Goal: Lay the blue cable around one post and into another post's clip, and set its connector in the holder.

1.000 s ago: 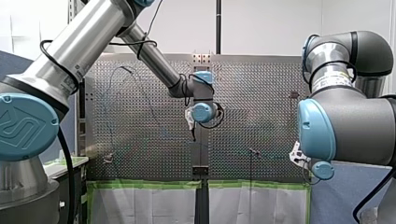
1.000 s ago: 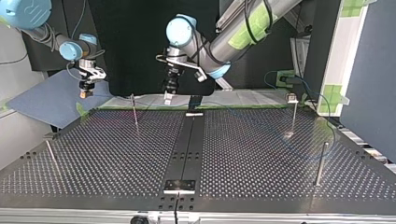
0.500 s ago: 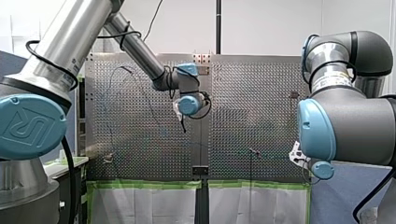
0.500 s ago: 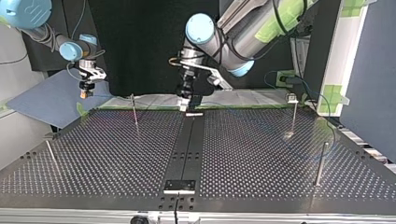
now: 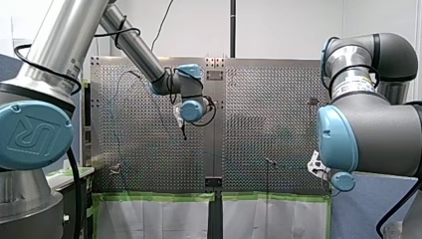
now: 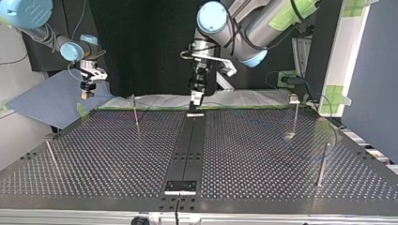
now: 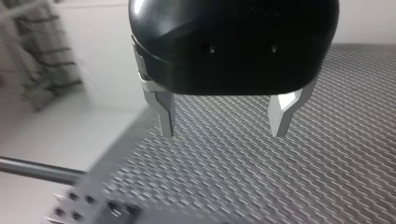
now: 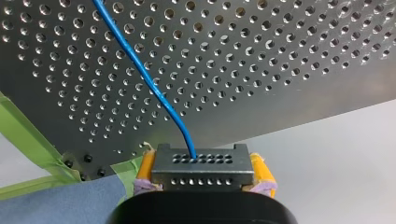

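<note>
Table [image 6: 117, 154] carries thin posts [image 6: 135, 110], and over the middle of its far edge in the top view my left gripper [image 7: 224, 133] hangs with metal fingers [image 7: 166, 112] spread wide and nothing between them, likely free to guide slack. My right gripper [image 8: 203, 173] sits off the corner edged with green tape [image 8: 23, 130], yellow pads [image 8: 146, 165] clamped on the connector [image 8: 202, 163], so the blue cable [image 8: 149, 86] trails from it across the perforations, the holder step not yet reached.
</note>
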Motion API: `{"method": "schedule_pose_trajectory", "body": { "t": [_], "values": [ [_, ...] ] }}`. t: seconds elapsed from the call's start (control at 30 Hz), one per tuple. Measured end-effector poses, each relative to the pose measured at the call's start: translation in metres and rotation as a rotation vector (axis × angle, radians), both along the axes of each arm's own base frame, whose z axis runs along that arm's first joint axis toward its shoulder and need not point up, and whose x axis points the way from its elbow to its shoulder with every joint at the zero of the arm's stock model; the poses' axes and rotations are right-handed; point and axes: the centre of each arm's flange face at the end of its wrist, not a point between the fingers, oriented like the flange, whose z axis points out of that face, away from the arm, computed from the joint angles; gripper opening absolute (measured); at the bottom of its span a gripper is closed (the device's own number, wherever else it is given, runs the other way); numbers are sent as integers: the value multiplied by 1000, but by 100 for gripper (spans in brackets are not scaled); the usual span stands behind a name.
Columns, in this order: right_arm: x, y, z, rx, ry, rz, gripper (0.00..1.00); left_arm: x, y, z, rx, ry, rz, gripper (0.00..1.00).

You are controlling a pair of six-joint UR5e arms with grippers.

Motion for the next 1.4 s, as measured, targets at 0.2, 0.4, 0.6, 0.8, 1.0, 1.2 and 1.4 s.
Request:
{"method": "schedule_pose_trajectory", "body": {
  "t": [0.2, 0.4, 0.6, 0.8, 1.0, 1.2, 1.4],
  "values": [
    [1, 0, 0, 0, 1, 2, 0, -13, 13, -30, 47, 46, 32, 100],
    [4, 1, 0, -1, 4, 7, 0, -27, 21, -48, 67, 77, 14, 100],
    [7, 1, 0, -1, 10, 10, 0, -39, 27, -62, 42, 86, -25, 100],
    [9, 2, 0, -4, 33, 15, 0, -49, 37, -74, 39, 87, -35, 100],
    [10, 3, 1, 5, 43, 13, 0, -58, 51, -85, 46, 87, -6, 100],
    [11, 0, 16, 3, 56, 18, 0, -69, 66, -98, 78, 96, 30, 100],
    [13, 2, 37, 5, 67, 23, 0, -87, 83, -114, 122, 138, 46, 100]
  ]
}}
